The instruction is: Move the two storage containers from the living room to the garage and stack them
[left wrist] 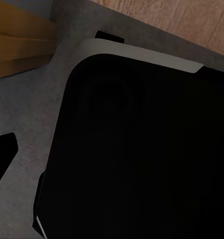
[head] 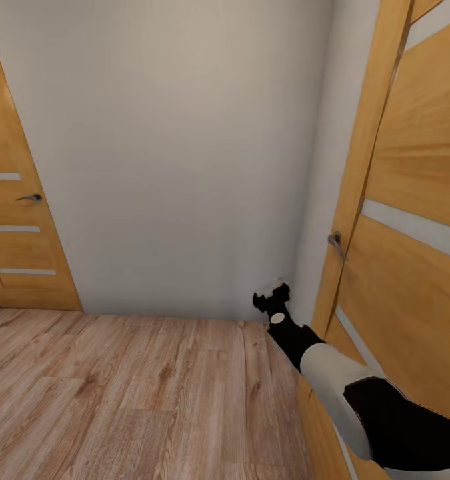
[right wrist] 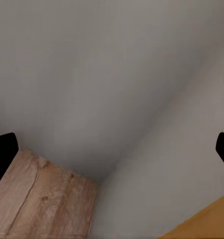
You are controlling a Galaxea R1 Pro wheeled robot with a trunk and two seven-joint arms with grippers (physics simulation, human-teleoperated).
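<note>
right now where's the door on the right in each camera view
Head view: the right door fills the right edge, its handle just above the right gripper.
Right wrist view: one orange-brown corner at the frame's lower right, likely that door.
Left wrist view: an orange-brown strip at upper left; cannot tell which door.
Shared landmark: the wood plank floor.

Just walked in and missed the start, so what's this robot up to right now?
The robot is in a corner on a grey floor at the edge of a light wood plank floor, facing a plain white wall, with a wooden door to its left and another wooden door close on its right. Its right arm reaches forward, the right gripper near the corner below that door's handle, jaws spread and holding nothing. No storage container is in hand.
</note>
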